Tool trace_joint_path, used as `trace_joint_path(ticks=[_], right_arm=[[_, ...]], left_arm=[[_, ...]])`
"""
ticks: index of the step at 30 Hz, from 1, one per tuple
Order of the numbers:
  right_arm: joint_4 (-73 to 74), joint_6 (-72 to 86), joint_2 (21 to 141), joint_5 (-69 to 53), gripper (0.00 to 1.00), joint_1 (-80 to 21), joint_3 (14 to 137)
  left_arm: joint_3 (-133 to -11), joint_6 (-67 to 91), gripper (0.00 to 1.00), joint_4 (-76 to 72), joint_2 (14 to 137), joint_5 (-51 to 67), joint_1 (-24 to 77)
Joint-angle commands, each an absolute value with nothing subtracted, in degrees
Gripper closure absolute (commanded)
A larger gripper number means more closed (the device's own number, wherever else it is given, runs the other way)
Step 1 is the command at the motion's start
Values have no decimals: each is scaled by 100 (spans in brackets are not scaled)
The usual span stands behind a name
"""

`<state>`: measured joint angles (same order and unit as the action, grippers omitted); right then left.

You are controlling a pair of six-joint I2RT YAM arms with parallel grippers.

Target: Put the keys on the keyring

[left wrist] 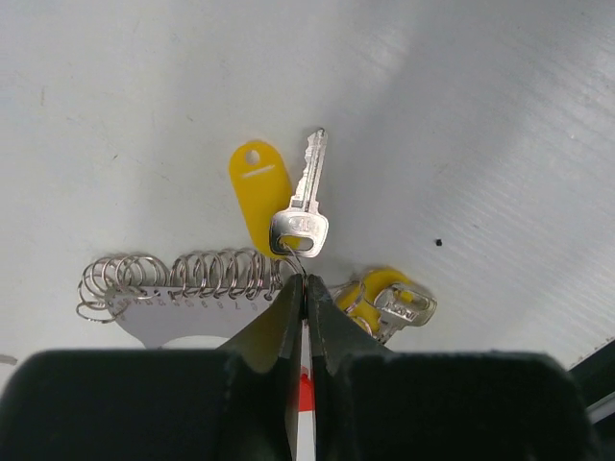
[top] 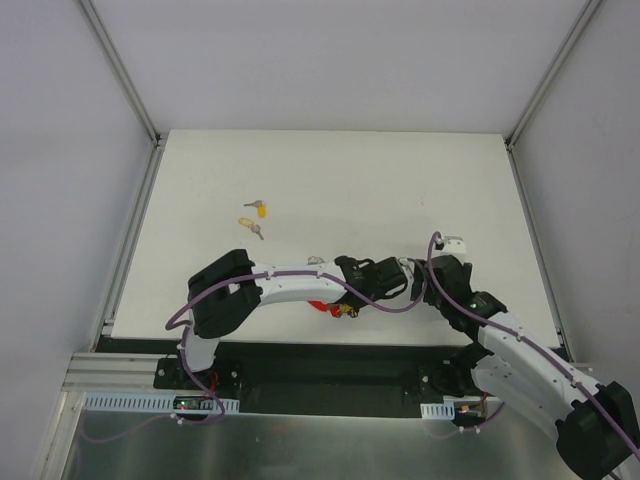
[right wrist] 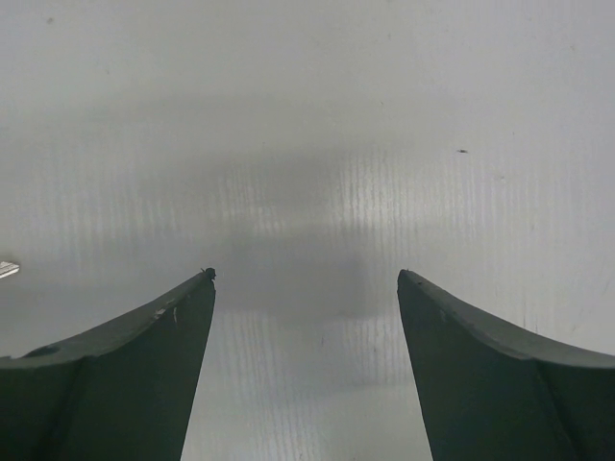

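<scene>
Key [left wrist: 306, 206] — right at left hand [left wrist: 306, 290] tips

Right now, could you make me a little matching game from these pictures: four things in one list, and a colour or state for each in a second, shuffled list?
Things:
1. left gripper
2. right gripper
3. plastic tag
4. coil of rings

Colour or state:
A. wide open, nothing between the fingers
B. silver
C. shut tight
D. yellow

Pairs: 1-C, 2-A, 3-D, 4-B
</scene>
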<state>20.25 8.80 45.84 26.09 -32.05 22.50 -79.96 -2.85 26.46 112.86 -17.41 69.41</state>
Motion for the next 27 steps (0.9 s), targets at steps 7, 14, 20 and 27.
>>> trace_joint_path(ticks=[7,14,20,27], right_arm=[[1257,563,4244,1478,20,-3261,2531],[686,457,4298,589,20,-3129,2636],[712,413,4307,422,20,-2936,2988],[396,439,4692,-438,21,-2733,3331]], left_arm=[[-7445,-501,100,2663,10266,-2144,6917],[-6953,-606,100,2287,9414,-2171,6706],[-6373,-729,100,1697,8456,-1636,6223],[-5862,-799,100,967,7560,-186,5406]])
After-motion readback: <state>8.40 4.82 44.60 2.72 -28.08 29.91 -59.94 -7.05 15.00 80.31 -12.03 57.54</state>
